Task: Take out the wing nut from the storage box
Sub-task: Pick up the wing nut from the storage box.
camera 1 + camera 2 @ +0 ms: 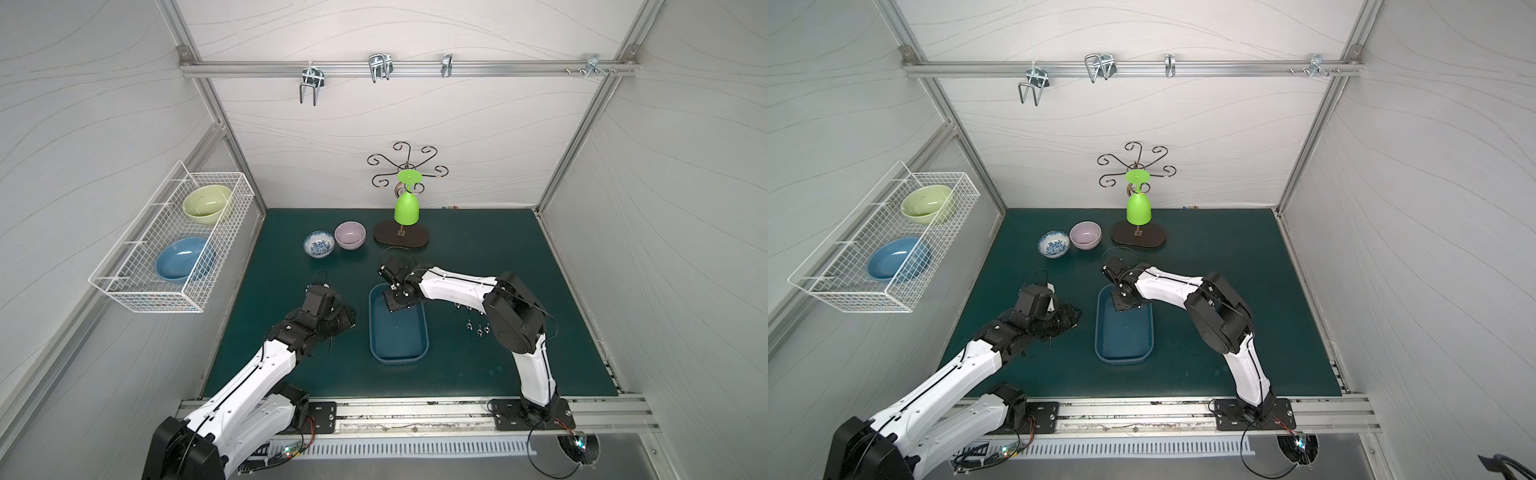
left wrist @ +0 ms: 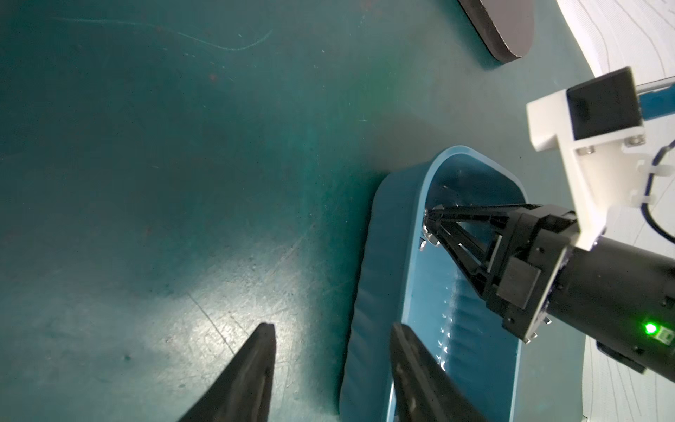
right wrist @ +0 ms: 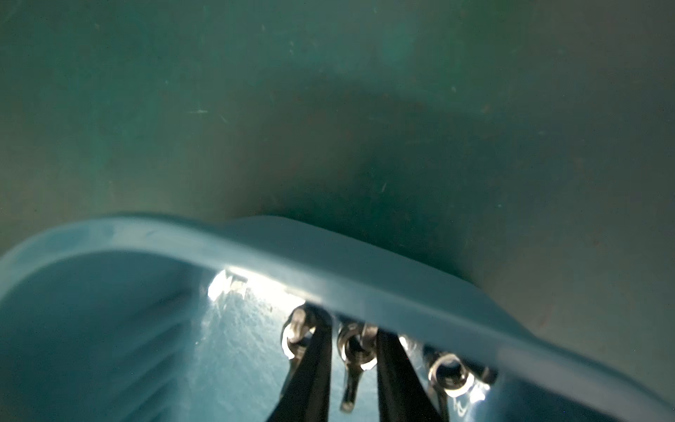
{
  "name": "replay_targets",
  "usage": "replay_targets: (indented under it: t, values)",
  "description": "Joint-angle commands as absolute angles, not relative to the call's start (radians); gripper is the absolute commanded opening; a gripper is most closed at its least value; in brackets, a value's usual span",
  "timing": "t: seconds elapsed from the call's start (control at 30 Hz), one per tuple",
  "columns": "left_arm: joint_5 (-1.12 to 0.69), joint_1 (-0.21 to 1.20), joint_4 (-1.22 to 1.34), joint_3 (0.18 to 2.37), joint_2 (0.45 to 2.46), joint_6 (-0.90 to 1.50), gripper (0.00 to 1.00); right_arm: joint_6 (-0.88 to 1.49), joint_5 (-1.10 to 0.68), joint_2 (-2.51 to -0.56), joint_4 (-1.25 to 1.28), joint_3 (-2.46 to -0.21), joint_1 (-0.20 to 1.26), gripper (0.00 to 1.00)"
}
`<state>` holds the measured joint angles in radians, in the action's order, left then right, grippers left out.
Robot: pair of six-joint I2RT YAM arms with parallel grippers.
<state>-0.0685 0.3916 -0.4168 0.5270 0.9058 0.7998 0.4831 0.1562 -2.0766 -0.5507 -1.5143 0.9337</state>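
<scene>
At the far end of the shallow blue plastic storage box (image 1: pixel 399 338), which is set in the middle of the dark green tabletop (image 1: pixel 478 257), the right hand (image 2: pixel 433 223) is lowered inside, with its tips close to the floor of the box. Three small shiny metal wing nuts are seen there in the right wrist view, lined up just under the end wall.

The middle wing nut (image 3: pixel 356 350) is found right between the two black fingers (image 3: pixel 314 365), one finger on each side of its round ring. Its long wing is pointed back along the gap, toward the wrist, so the nut is crossed by the fingers the short way. The fingers are held a little apart around it. Whether the nut is squeezed yet cannot be told.

One neighbour nut (image 3: pixel 296 334) is tucked just beside the outside of a finger, so it could be bumped when the lift is made.

The left hand (image 2: pixel 332 327) is held over the tabletop just beside a long side of the box. Its fingers are spread wide and nothing is held. The right hand is much nearer, so the pick is best left to it.
</scene>
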Motion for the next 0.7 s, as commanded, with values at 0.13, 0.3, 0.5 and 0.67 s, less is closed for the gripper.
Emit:
replay_targets:
  t: [0.13, 0.3, 0.5, 0.67]
  values:
    - [-0.086, 0.383, -0.378, 0.555, 0.923, 0.786, 0.54, 0.486, 0.172, -2.108, -0.542, -1.541, 0.926, 0.17]
    - [-0.088, 0.383, -0.375, 0.555, 0.928, 0.785, 0.54, 0.483, 0.182, -2.107, -0.542, -1.533, 0.926, 0.09]
    - [-0.091, 0.382, -0.374, 0.558, 0.940, 0.785, 0.54, 0.471, 0.203, -2.078, -0.524, -1.506, 0.936, 0.00]
    - [-0.093, 0.382, -0.367, 0.558, 0.949, 0.785, 0.53, 0.460, 0.244, -2.040, -0.509, -1.477, 0.966, 0.00]
